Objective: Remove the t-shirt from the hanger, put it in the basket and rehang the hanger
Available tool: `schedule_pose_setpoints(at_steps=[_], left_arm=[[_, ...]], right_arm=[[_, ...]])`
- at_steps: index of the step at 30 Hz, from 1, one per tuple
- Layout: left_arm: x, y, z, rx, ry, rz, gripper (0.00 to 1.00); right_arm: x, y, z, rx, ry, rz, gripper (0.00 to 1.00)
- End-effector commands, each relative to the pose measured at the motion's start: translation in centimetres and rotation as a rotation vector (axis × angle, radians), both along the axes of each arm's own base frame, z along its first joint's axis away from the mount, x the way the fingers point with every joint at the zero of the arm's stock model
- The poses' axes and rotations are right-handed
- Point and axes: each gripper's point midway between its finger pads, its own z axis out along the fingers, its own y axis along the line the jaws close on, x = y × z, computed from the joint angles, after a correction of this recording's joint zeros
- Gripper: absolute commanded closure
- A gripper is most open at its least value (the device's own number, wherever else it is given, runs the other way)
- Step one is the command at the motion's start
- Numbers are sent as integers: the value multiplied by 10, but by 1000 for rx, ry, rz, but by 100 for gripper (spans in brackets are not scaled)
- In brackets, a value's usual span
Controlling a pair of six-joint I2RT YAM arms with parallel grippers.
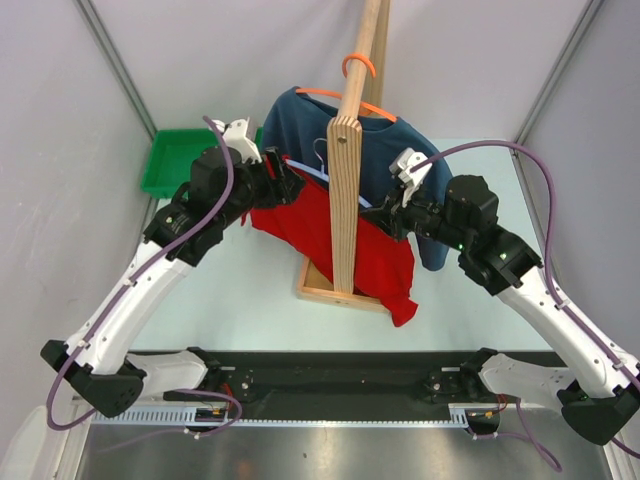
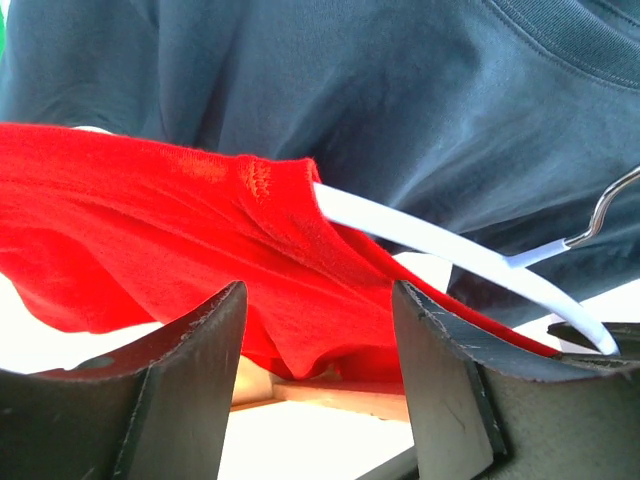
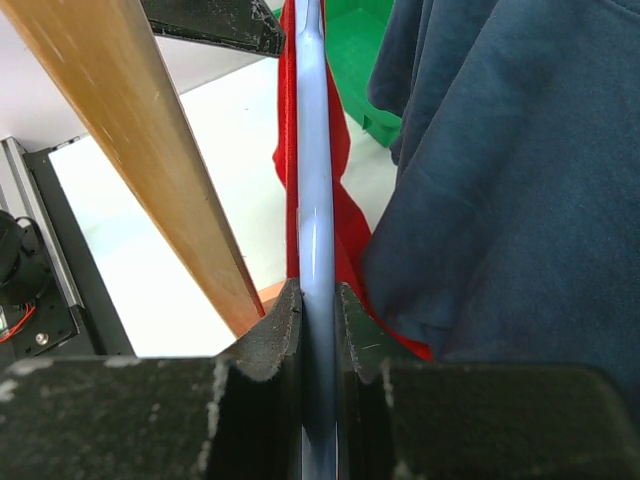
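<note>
The red t-shirt (image 1: 310, 225) hangs partly off a pale blue-white hanger (image 2: 420, 235) beside the wooden rack post (image 1: 345, 200). One bare hanger arm sticks out of the shirt's neck, and the cloth sags toward the rack base. My left gripper (image 1: 290, 185) is at the shirt's left side. In the left wrist view it (image 2: 318, 300) stands open, with the red cloth (image 2: 200, 250) just beyond its fingertips and nothing clamped. My right gripper (image 1: 385, 215) is right of the post. The right wrist view shows it (image 3: 318, 295) shut on the hanger's arm (image 3: 313, 200).
A navy t-shirt (image 1: 400, 140) on an orange hanger (image 1: 358, 65) hangs close behind the red one, touching it. The rack's wooden base (image 1: 320, 285) lies on the table under the shirts. A green bin (image 1: 180, 160) sits at the back left.
</note>
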Motion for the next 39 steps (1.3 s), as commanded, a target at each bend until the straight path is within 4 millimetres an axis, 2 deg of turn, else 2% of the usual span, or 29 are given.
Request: schedule_pose_setpoints(at_steps=[1,2,5,9,16,18,21,22,23,24,27,29,32,34,36,39], left_arm=[[-1,-6,25,-85,-49,-7,35],[-2,-7,29,-103,-61,-12,35],[0,-7,20,-109,-34,6,30],[8,-5,13,-124,-13,57,32],[17,-1,12,-132,-17,111,51],[19,0,12,-127,-23,121,54],[18,-1,16,-123,-42,105,71],[18,-1,16,-117,-46,100,87],[17,-2,17,-112,-46,89,97],[15,-3,19,-103,-52,81,100],[3,-6,24,-88,-89,51,100],[-12,-6,37,-101,-146,30,100],[-45,-24,54,-95,-217,-34,100],[-54,-30,61,-107,-231,-59,100],[-67,-46,62,-135,-224,-136,100],[-77,-57,56,-137,-200,-172,100]], right_arm=[[-6,0,55,107,-126,20,100],[-5,0,54,105,-123,15,100],[-8,0,55,109,-125,20,100],[-13,5,58,123,-126,36,100],[-17,9,60,128,-129,44,100],[-17,10,60,127,-128,44,100],[-16,9,58,121,-126,36,100],[-15,9,57,119,-126,32,100],[-15,9,56,115,-125,29,100],[-13,10,55,111,-123,23,100],[-7,9,51,99,-114,1,100],[-4,11,51,99,-101,-4,100],[0,17,48,85,-79,5,100],[3,22,46,88,-67,7,100],[4,25,46,96,-55,15,100],[7,29,47,113,-54,14,100]])
